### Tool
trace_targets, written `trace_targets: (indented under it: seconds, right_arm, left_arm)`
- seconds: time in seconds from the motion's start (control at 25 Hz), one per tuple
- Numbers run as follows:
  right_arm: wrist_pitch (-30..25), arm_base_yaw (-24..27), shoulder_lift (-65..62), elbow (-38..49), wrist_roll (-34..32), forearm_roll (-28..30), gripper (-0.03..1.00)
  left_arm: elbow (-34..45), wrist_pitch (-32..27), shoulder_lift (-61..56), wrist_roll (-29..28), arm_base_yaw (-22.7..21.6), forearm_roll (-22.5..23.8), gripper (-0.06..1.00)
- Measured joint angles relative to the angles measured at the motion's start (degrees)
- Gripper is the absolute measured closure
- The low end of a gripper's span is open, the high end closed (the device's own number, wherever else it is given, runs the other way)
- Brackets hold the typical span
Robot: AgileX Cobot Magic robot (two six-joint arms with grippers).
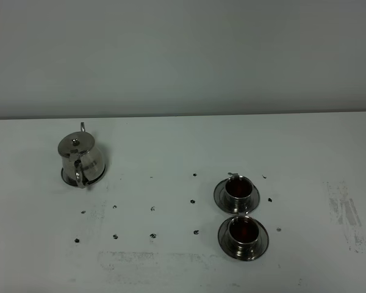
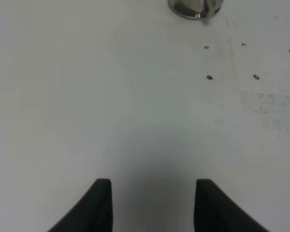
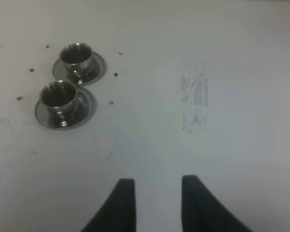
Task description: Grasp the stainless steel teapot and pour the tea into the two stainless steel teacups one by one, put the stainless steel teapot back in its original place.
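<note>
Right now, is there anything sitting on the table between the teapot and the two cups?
No objects. In the high view, only bare white table with small dark specks lies between the teapot and the two cups.

This looks like a test room or lab, not a home. There is just a bare white table (image 1: 171, 262) with small black dots (image 1: 152, 209) marked in rows and some grey scuffs (image 1: 344, 210), and a plain grey wall (image 1: 183, 55) behind.
</note>
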State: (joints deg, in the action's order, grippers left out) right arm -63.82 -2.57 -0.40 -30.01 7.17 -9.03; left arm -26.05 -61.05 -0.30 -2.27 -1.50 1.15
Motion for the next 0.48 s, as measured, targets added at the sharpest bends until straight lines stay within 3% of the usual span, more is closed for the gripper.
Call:
trace_targets:
  seconds: [0.48]
  right_arm:
    - [0.0,0.0,0.0,0.0,0.0,0.0,0.75]
  left_arm:
    - [0.0,0.0,0.0,0.0,0.0,0.0,0.53]
